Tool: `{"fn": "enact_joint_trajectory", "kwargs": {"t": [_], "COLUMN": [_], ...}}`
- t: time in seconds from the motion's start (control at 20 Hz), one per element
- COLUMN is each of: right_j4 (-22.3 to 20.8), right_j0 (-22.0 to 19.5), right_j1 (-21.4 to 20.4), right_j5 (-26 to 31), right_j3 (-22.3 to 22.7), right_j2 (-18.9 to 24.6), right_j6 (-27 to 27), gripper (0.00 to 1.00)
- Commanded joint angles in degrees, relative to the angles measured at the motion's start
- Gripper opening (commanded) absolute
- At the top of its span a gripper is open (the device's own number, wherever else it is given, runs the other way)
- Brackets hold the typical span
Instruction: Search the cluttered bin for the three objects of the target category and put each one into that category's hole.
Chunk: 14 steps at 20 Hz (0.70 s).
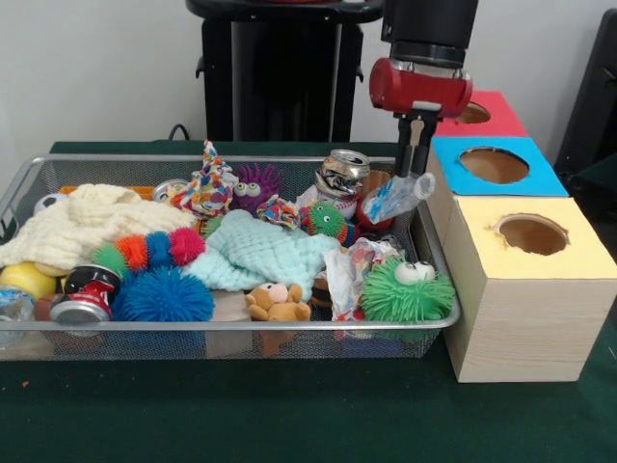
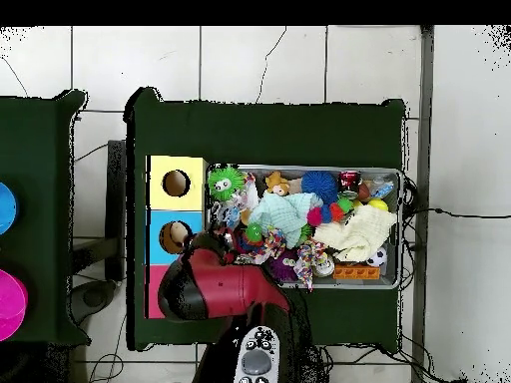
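Front view: my gripper [image 1: 416, 159] hangs in the upper right of the frame, fingers closed narrow on a crushed clear plastic bottle [image 1: 395, 198]. The bottle dangles tilted, its lower end just above the right end of the wire bin [image 1: 231, 340], close to the crushed can [image 1: 342, 174]. Right of the bin stand three boxes: yellow-topped box [image 1: 540, 280] lowest in frame, blue-topped box [image 1: 496, 166] above it, red-topped box [image 1: 487, 111] topmost, each with a round hole. The bottle is nearest the blue one.

Overhead view: my arm [image 2: 215, 289] covers the lower centre of the frame and hides gripper and bottle. The blue box hole [image 2: 176, 235] shows just left of the arm; the yellow box hole [image 2: 176, 184] is above it. The bin's clutter lies to the right.

Judgement: I am in the carry phase. Which hole suits bottles I cannot confirm from here. To do it well: lift until the bottle's low end clears the bin rim and box edge, centre over the hole, then release. The bottle hangs off-axis, so I should align its low end, not my fingers.
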Motion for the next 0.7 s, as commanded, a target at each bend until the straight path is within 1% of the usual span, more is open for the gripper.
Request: {"fn": "enact_joint_trajectory", "kwargs": {"t": [0.05,0.2,0.35,0.55,0.7], "right_j4": [2.4,2.8,3.9,4.8,5.4], "right_j0": [0.2,0.7,3.1,5.3,6.4], "right_j1": [-3.2,-4.1,-5.5,-7.1,-7.9], "right_j5": [8.5,9.7,12.3,15.2,16.1], "right_j3": [2.4,2.7,2.6,2.8,2.9], "right_j2": [2.0,1.8,0.1,-1.4,-2.1], "right_j6": [9.7,10.1,11.1,11.8,11.9], "gripper": [0.0,0.0,0.0,0.0,0.0]}}
